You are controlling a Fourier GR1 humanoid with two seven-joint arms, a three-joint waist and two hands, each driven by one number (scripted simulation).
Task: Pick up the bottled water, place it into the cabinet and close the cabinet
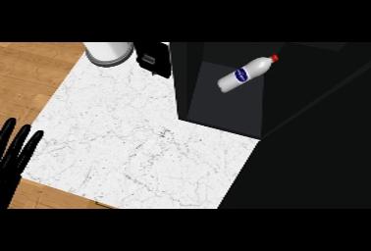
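Left hand [16, 147] at left edge, fingers straight; bottled water [246, 73] inside open cabinet [217, 105].

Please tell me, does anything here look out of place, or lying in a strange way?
The bottled water lies on its side inside the open cabinet, tilted diagonally, its red cap pointing to the upper right. No spill shows. The left hand rests open at the view's left edge, fingers up. Nothing else stands out.
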